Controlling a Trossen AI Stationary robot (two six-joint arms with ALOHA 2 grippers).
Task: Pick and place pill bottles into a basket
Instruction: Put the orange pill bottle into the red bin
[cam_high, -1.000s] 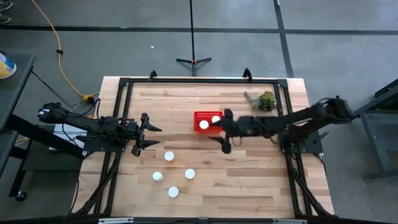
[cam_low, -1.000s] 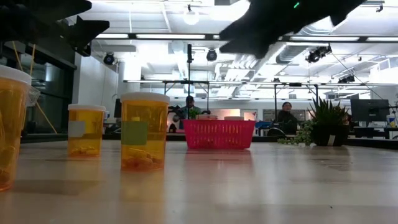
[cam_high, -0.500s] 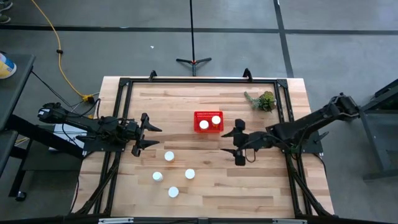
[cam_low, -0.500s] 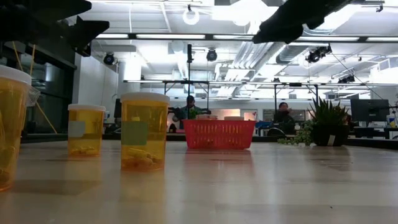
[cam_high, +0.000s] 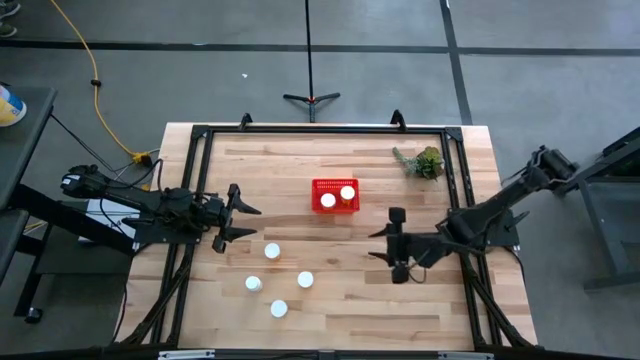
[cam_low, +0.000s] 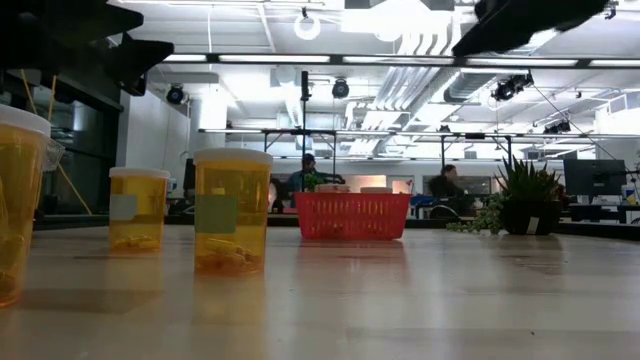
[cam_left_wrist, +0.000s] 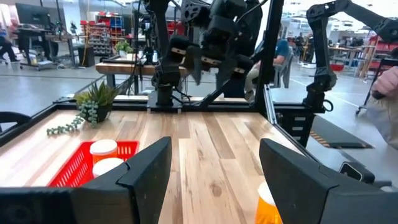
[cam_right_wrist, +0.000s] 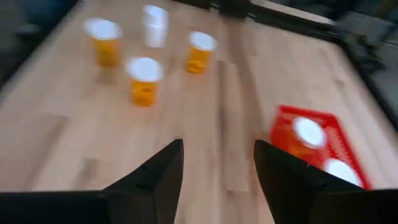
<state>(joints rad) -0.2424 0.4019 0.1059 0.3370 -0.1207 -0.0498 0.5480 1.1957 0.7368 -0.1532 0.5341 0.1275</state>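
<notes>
The red basket (cam_high: 334, 186) stands mid-table and holds two white-capped orange pill bottles (cam_high: 328, 201) (cam_high: 347, 193). Four more bottles stand on the table nearer the front edge, left of centre (cam_high: 271, 252) (cam_high: 305, 280) (cam_high: 253, 284) (cam_high: 279, 309). They also show in the right wrist view (cam_right_wrist: 143, 81). My right gripper (cam_high: 394, 243) is open and empty, above the table to the right of the basket and nearer the front edge. My left gripper (cam_high: 244, 220) is open and empty at the table's left, level with the basket. In the left wrist view the basket (cam_left_wrist: 74, 168) lies ahead.
A green plant sprig (cam_high: 424, 162) lies at the far right of the table. A black frame (cam_high: 320, 130) runs around the table's edges. Bare wood lies between the basket and the standing bottles. People sit in the room behind the table (cam_low: 305, 175).
My right gripper has drawn back from the basket, going toward the table's right and near edges, staying open and empty. The two bottles stay in the basket. My left arm has kept still.
</notes>
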